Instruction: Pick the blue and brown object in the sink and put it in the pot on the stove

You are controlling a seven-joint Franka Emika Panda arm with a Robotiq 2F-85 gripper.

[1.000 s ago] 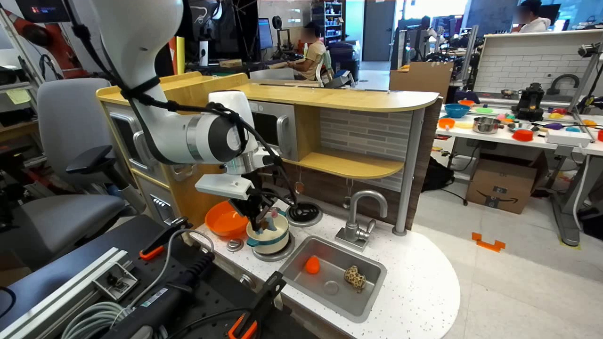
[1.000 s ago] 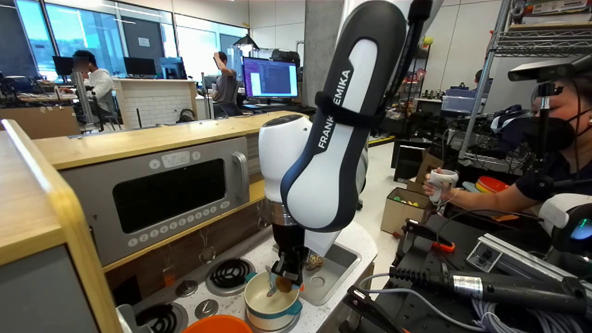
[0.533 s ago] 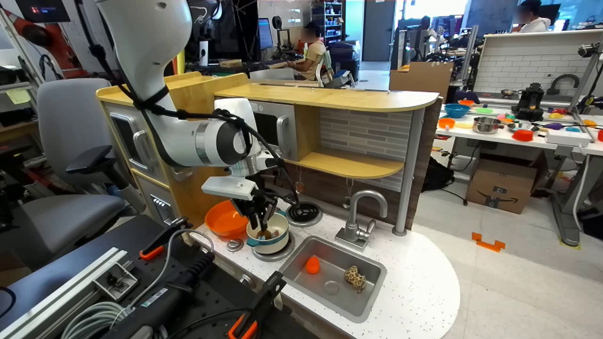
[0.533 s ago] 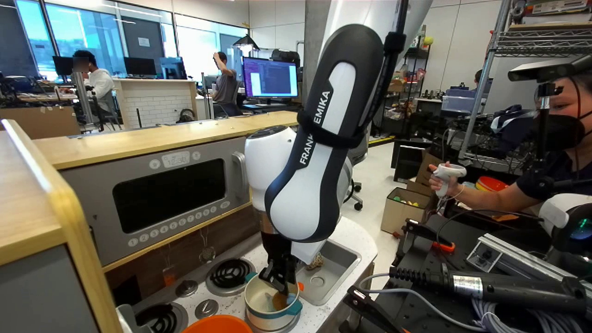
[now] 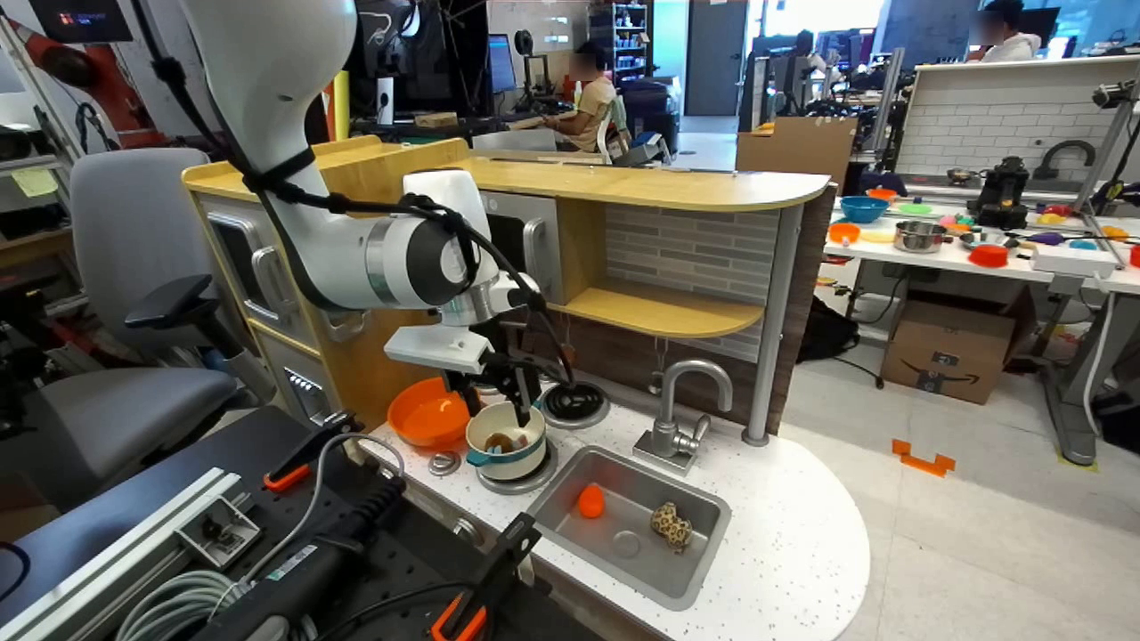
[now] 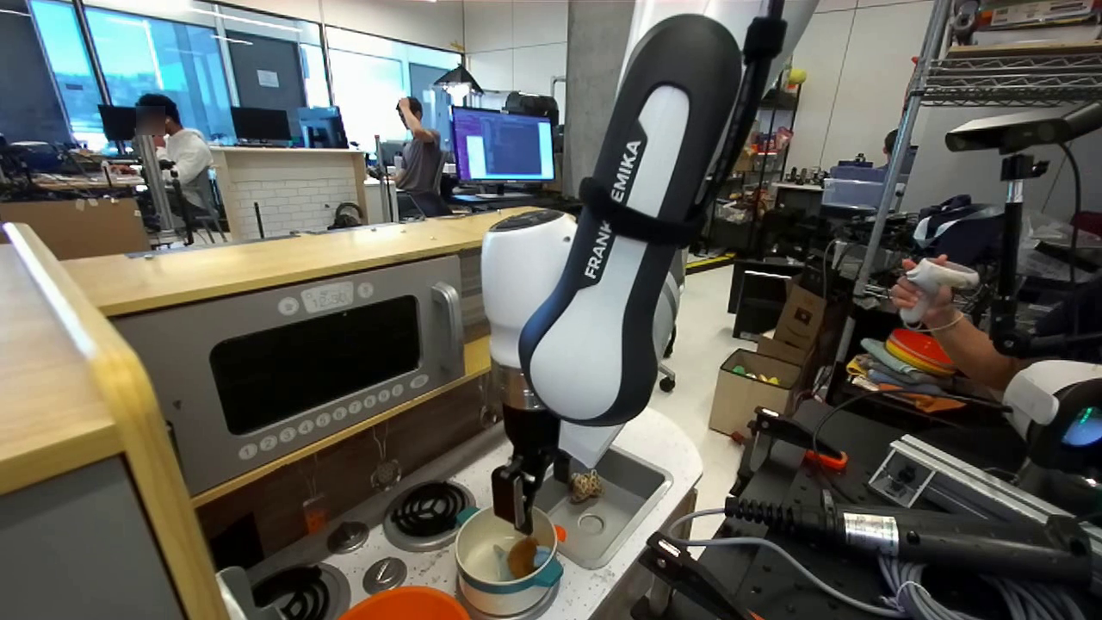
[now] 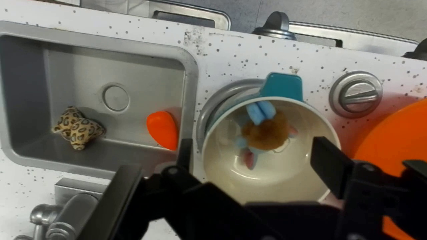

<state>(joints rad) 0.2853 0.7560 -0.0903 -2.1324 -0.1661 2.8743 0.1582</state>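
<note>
The blue and brown object (image 7: 267,133), a plush toy with a brown fuzzy body and blue limbs, lies inside the pot (image 7: 283,180). Both exterior views also show the toy (image 5: 500,443) down in the pot (image 6: 495,592), which is cream with teal handles. Beneath the pot is a front burner of the stove (image 5: 577,405). My gripper (image 7: 252,151) hovers just above the pot with its fingers spread wide and nothing between them. To the pot's left in the wrist view is the grey sink (image 7: 146,80).
A leopard-print toy (image 7: 80,128) and an orange piece (image 7: 163,130) lie in the sink. An orange bowl (image 5: 429,414) stands right beside the pot. The faucet (image 5: 686,392) rises behind the sink, and a wooden shelf (image 5: 663,307) overhangs the counter's back.
The gripper came down into the pot with the toy, then opened and rose. The toy now rests in the pot, free of the fingers.
</note>
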